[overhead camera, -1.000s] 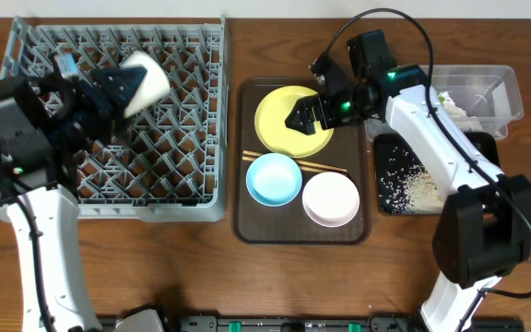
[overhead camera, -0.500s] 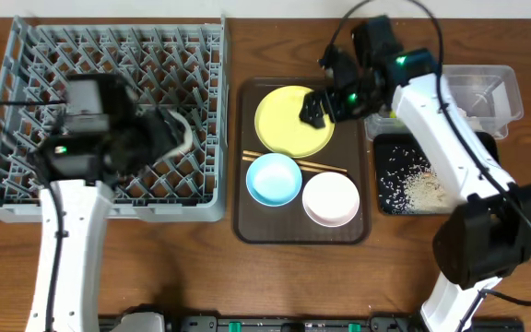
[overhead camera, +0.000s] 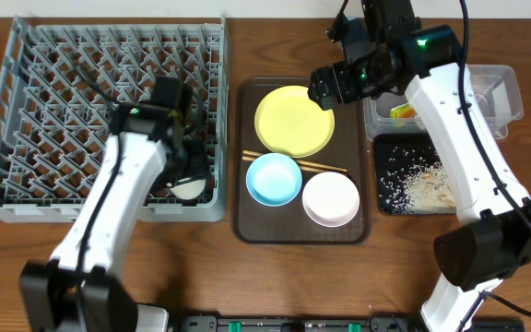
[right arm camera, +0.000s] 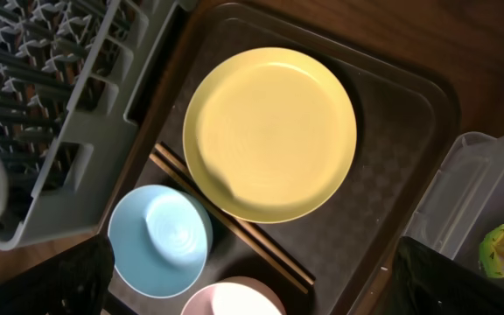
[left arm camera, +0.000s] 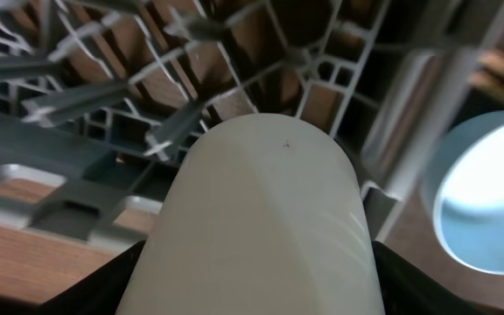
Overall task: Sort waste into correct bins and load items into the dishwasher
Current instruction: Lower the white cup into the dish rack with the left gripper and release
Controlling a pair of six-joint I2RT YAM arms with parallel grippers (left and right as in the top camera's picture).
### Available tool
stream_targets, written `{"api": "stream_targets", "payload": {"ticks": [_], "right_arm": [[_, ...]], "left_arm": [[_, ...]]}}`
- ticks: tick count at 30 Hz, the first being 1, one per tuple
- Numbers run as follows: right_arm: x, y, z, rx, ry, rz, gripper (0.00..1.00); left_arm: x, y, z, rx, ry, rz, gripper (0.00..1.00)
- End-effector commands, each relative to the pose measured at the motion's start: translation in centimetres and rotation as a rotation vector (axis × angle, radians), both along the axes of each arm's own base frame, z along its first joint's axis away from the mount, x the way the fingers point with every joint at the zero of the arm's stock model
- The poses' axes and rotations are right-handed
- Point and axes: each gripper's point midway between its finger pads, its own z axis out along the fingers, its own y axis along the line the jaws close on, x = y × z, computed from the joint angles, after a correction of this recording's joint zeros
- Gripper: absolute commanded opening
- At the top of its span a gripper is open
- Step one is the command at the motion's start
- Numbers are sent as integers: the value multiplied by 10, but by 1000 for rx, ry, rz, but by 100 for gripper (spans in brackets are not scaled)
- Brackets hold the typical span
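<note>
the small white cup (left arm camera: 269, 219) sits in the near right corner of the dish rack (overhead camera: 26, 198), lying on its side among the pegs, its rounded wall filling my left wrist view. my left gripper (left arm camera: 261, 284) is clamped around it, one dark finger on each side (only the fingers' edges show at the bottom corners). my left arm comes in from the table's near edge and slants up and to the right across the rack's front wall, the wrist bent down into that corner.

just beyond the rack wall is the light blue bowl (overhead camera: 273, 179) on the brown tray (overhead camera: 247, 231), with the white bowl (overhead camera: 330, 198) beside it, the chopsticks (overhead camera: 325, 169) lying between the bowls and the yellow plate (overhead camera: 289, 120).

my right gripper (overhead camera: 324, 88) hangs above the plate's far right edge with its fingers spread wide and nothing between them. that arm rises from the near right corner, elbow over the bare table just nearer than the black tray (overhead camera: 383, 203) of rice scraps (overhead camera: 422, 189). the snack wrapper (overhead camera: 401, 112) lies in the clear tub (overhead camera: 510, 101).
</note>
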Motion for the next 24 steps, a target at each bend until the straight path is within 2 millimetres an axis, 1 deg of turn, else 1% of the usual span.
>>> {"api": "stream_targets", "payload": {"ticks": [1,6,8,10,12,14,19,21,23,24], "right_arm": [[-1,0,11,-5,-31,10,99],[-3,2,10,-5,-26,15,99],[-3,2,10,-4,-24,16,99],[-4,2,10,-5,-21,18,99],[-5,4,10,-5,-20,21,99],[-6,5,9,-6,-18,24,99],[-6,6,10,-5,-20,27,99],[-7,6,9,-5,-19,28,99],[-7,6,9,-6,-17,28,99],[-7,6,9,-6,-17,28,99]], "left_arm": [[3,-4,-10,11,40,-25,34],[7,-4,-25,19,75,-26,34],[9,-4,-30,21,81,-26,36],[11,-5,-33,22,87,-26,52],[11,-5,-35,23,89,-26,65],[12,-5,-35,22,88,-26,71],[14,-5,-32,20,77,-25,76],[16,-5,-25,18,64,-26,77],[20,-6,-14,14,40,-26,78],[22,-6,-8,12,26,-28,80]]}}
